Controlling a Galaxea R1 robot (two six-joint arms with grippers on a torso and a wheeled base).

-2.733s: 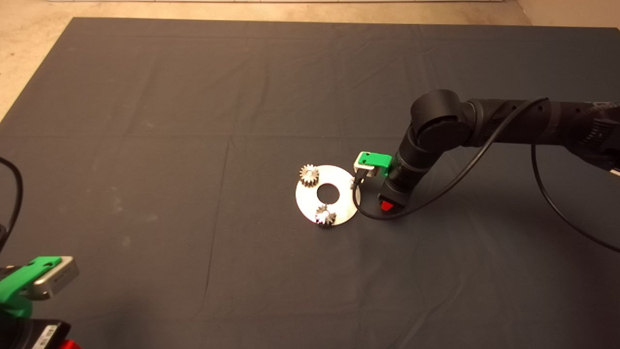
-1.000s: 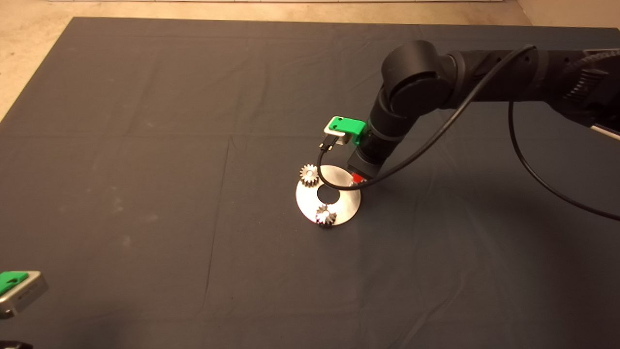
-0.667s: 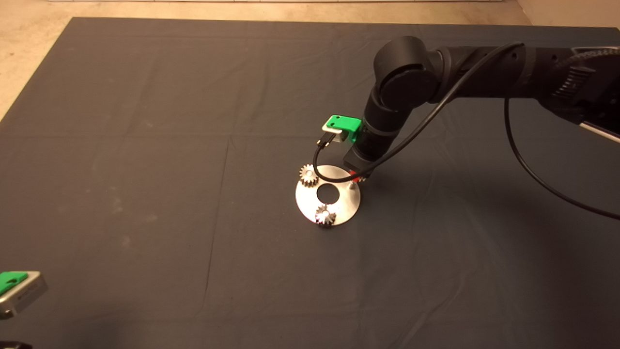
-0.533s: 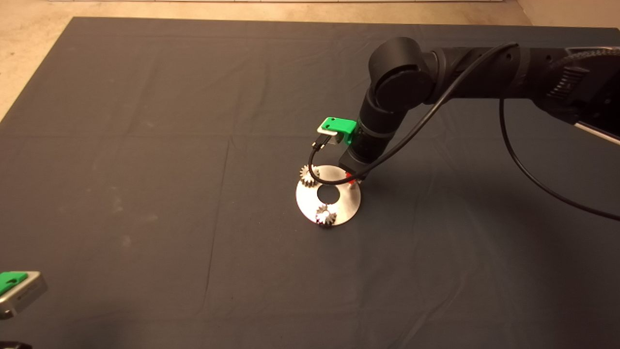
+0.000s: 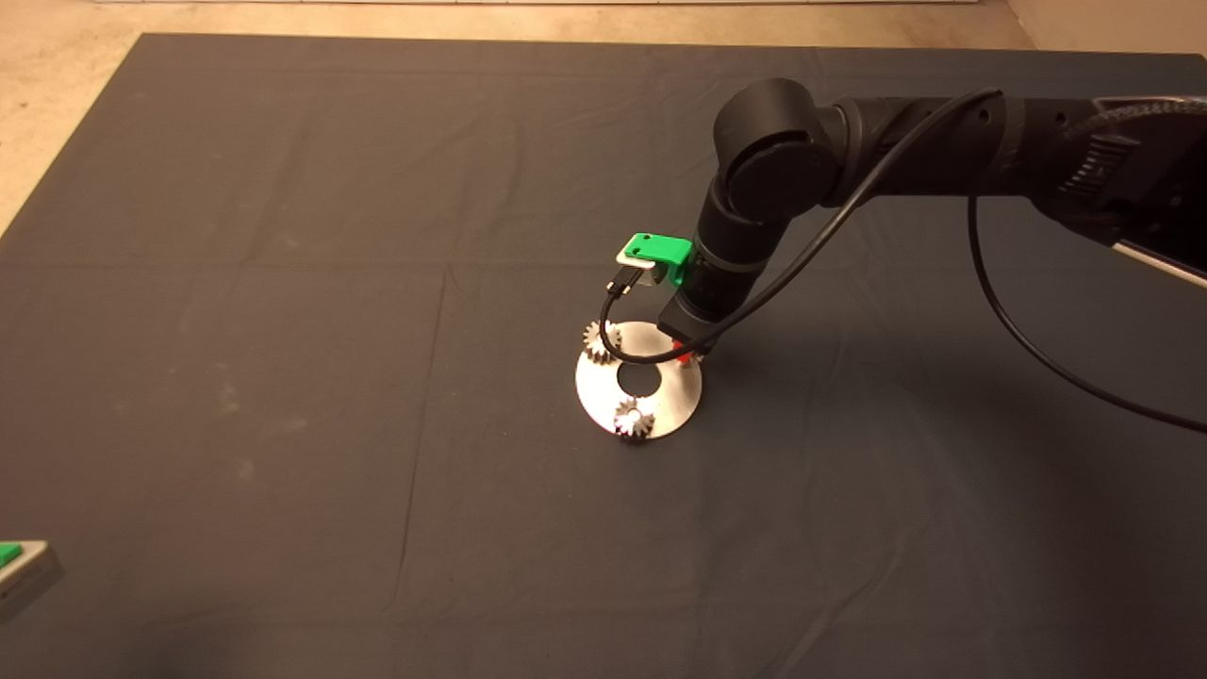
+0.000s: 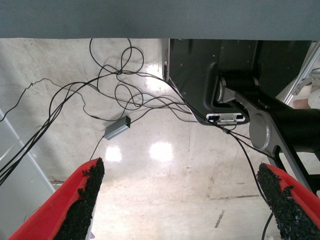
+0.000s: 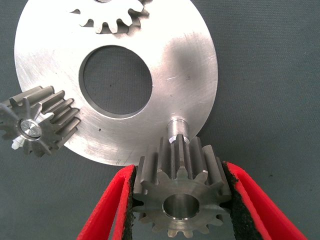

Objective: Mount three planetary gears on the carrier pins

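A shiny silver disc [image 5: 651,396] [image 7: 175,65] with a large centre hole lies mid-mat. Two planetary gears sit on carrier pins: one at the disc's far left [image 5: 598,339] [image 7: 112,15], one at its near edge [image 5: 634,419] [image 7: 37,125]. A third carrier pin [image 7: 176,126] stands bare at the disc's right edge. My right gripper [image 5: 691,353] [image 7: 182,200] is shut on a third planetary gear [image 7: 180,192], held just above and beside that bare pin. My left gripper [image 6: 180,200] is open, parked at the mat's lower left corner [image 5: 19,566].
The dark mat [image 5: 283,283] spreads wide around the disc. A black cable [image 5: 622,349] loops from the right wrist over the disc. The left wrist view shows floor, loose cables [image 6: 125,95] and a black robot base [image 6: 235,70].
The right arm has swung from the mat right of the disc up and left, settling over the disc's right edge. The left gripper has slid further out of the lower left corner.
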